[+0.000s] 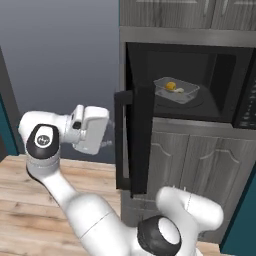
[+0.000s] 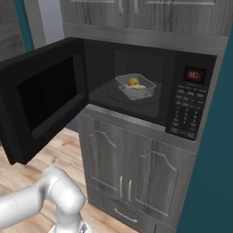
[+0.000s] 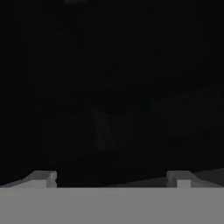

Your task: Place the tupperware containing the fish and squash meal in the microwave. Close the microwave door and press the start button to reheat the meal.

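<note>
Grey wood-grain cabinets (image 2: pixel 136 168) frame the microwave (image 2: pixel 150 86), where the tupperware (image 2: pixel 138 86) with the fish and squash meal (image 2: pixel 133 82) already sits in the cavity. The microwave door (image 2: pixel 41 98) stands open. The tool (image 1: pixel 109 134), fingers spread wide and empty, hovers just outside it; pushing flat on the outer face, away from the hinge, should swing it shut. The hand view is nearly black, so contact cannot be judged.

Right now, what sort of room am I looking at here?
Most likely a kitchen: a built-in microwave with its door swung open, a tupperware of food inside, and grey wood-grain cabinets around it.
</note>
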